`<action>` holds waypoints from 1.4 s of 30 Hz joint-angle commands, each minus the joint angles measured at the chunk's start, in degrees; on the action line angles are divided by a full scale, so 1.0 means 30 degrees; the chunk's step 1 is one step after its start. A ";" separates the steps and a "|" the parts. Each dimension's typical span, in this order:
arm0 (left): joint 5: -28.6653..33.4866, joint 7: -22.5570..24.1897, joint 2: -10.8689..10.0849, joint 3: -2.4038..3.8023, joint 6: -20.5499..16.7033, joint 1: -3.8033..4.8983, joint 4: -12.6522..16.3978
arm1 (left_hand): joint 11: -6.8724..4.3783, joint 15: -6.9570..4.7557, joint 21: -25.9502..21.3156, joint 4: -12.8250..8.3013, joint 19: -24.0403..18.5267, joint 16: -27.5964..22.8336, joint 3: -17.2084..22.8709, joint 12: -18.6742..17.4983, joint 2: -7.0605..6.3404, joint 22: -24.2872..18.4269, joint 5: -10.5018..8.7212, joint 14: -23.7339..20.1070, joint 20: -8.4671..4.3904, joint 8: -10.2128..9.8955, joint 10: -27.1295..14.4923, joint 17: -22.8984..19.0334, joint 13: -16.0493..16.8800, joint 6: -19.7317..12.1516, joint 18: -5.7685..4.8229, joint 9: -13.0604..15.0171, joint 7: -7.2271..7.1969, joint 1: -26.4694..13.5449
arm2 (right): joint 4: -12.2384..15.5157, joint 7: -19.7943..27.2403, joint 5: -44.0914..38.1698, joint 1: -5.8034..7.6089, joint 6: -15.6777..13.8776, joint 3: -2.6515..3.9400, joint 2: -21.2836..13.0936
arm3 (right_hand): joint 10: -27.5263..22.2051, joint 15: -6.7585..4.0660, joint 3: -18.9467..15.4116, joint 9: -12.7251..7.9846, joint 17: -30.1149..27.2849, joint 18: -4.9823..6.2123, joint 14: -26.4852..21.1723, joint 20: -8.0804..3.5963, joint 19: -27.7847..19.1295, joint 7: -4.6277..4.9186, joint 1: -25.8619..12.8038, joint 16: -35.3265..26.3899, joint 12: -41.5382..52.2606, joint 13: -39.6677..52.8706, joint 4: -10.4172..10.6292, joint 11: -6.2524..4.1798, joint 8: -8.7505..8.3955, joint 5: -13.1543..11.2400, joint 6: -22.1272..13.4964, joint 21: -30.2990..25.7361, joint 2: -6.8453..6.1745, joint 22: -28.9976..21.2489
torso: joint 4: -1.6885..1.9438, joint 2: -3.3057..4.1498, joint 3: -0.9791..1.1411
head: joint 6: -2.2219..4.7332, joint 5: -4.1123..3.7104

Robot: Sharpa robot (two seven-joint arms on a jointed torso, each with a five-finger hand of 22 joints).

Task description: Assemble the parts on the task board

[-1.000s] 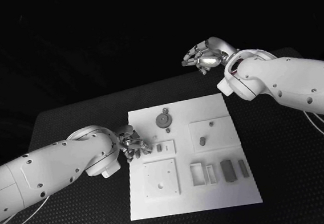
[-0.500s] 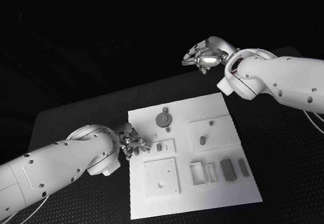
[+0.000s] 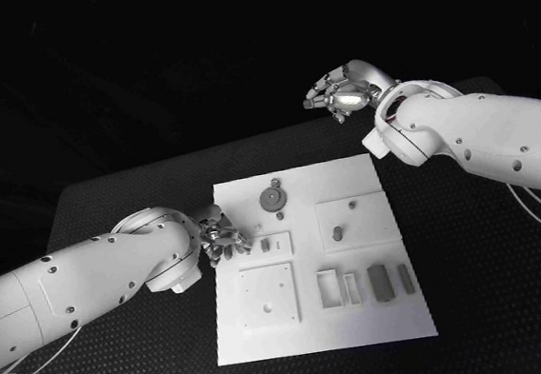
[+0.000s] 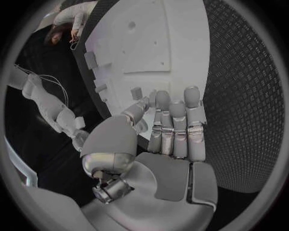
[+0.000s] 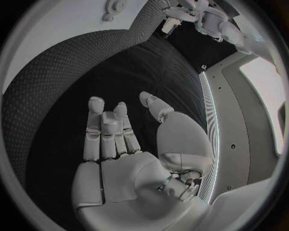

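The white task board point(image 3: 324, 333) lies in the middle of the black table. On it are a round grey part point(image 3: 272, 198) near the far edge, a small peg point(image 3: 266, 244), a part in a slot point(image 3: 338, 232) and two grey bars point(image 3: 380, 283) at the near right. My left hand point(image 3: 222, 243) hovers at the board's left edge, next to the small peg. In the left wrist view that hand point(image 4: 171, 125) has a small part between thumb and index finger, over the board point(image 4: 156, 43). My right hand point(image 3: 340, 94) is raised beyond the board's far edge, fingers point(image 5: 108, 130) apart and holding nothing.
A raised square plate point(image 3: 269, 296) and open rectangular frames point(image 3: 331, 289) sit on the board's near half. Black textured table point(image 3: 132, 363) surrounds the board on all sides. The right forearm point(image 3: 486, 138) crosses above the table's far right corner.
My left hand has shifted very slightly toward the board's left edge. The right arm and the other parts have not moved.
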 commanded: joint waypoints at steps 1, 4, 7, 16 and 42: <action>-0.0260 -0.0127 0.0040 -0.0011 0.0620 -0.0008 0.0080 | -0.0561 -0.0587 0.0116 -0.0246 0.0216 0.0083 0.0362 0.0108 0.0116 0.0040 0.0083 0.0483 -0.0359 0.0660 0.0648 0.0031 0.0032 0.0140 0.0248 0.0014 -0.0013 0.0128 | 0.0028 0.0135 0.0018 -0.0012 0.0209 0.0010 -0.0005 | -0.0148 0.0000 0.0006 -0.0017 0.0033 0.0224 -0.0157 -0.0086 0.0007 0.0160 -0.0239 -0.0085 0.0096 -0.0026 0.0141 0.0027 -0.0106 0.0069 -0.0023 -0.0055 0.0015 0.0368 | 0.0007 0.0006 -0.0008 | -0.0018 -0.0012; -0.0331 -0.0221 0.0036 -0.0016 0.0631 -0.0011 0.0102 | -0.0564 -0.0595 0.0137 -0.0261 0.0226 0.0125 0.0363 0.0144 0.0122 0.0073 0.0082 0.0485 -0.0373 0.0666 0.0655 0.0040 0.0060 0.0138 0.0244 0.0011 -0.0016 0.0125 | 0.0030 0.0135 0.0020 -0.0014 0.0205 0.0010 -0.0007 | -0.0149 0.0000 0.0007 -0.0018 0.0033 0.0224 -0.0157 -0.0086 0.0006 0.0160 -0.0240 -0.0085 0.0096 -0.0026 0.0141 0.0028 -0.0106 0.0069 -0.0024 -0.0055 0.0016 0.0368 | 0.0005 -0.0003 -0.0010 | -0.0039 -0.0008; -0.0416 -0.0323 0.0013 -0.0018 0.0597 -0.0018 0.0126 | -0.0565 -0.0599 0.0144 -0.0264 0.0228 0.0140 0.0365 0.0156 0.0128 0.0085 0.0082 0.0485 -0.0377 0.0668 0.0653 0.0043 0.0071 0.0136 0.0242 0.0009 -0.0016 0.0123 | 0.0037 0.0139 0.0027 -0.0015 0.0205 0.0010 -0.0011 | -0.0149 0.0000 0.0008 -0.0018 0.0033 0.0224 -0.0157 -0.0087 0.0006 0.0160 -0.0241 -0.0085 0.0097 -0.0027 0.0142 0.0028 -0.0106 0.0069 -0.0025 -0.0055 0.0019 0.0368 | 0.0007 0.0001 -0.0010 | -0.0051 -0.0012; -0.0747 -0.0419 0.0069 -0.0020 0.0349 -0.0022 0.0096 | -0.0568 -0.0613 0.0167 -0.0271 0.0238 0.0189 0.0363 0.0198 0.0118 0.0126 0.0076 0.0483 -0.0393 0.0676 0.0651 0.0049 0.0105 0.0131 0.0235 0.0004 -0.0018 0.0108 | 0.0046 0.0141 0.0040 -0.0026 0.0216 0.0010 -0.0014 | -0.0151 0.0001 0.0011 -0.0020 0.0033 0.0224 -0.0158 -0.0088 0.0005 0.0160 -0.0245 -0.0086 0.0099 -0.0028 0.0145 0.0028 -0.0106 0.0069 -0.0027 -0.0055 0.0026 0.0368 | 0.0005 0.0006 -0.0014 | -0.0043 -0.0003; -0.1536 -0.0726 0.0219 -0.0146 0.0078 -0.0064 0.0168 | -0.0606 -0.0748 0.0344 -0.0302 0.0376 0.0522 0.0417 0.0504 0.0092 0.0343 0.0073 0.0535 -0.0516 0.0713 0.0683 0.0084 0.0333 0.0101 0.0219 -0.0035 -0.0044 0.0108 | 0.0028 0.0148 0.0080 -0.0052 0.0251 0.0010 -0.0018 | -0.0154 0.0001 0.0014 -0.0023 0.0033 0.0224 -0.0161 -0.0089 0.0002 0.0161 -0.0254 -0.0088 0.0103 -0.0032 0.0146 0.0029 -0.0103 0.0068 -0.0031 -0.0055 0.0028 0.0369 | 0.0003 0.0000 0.0003 | -0.0101 0.0011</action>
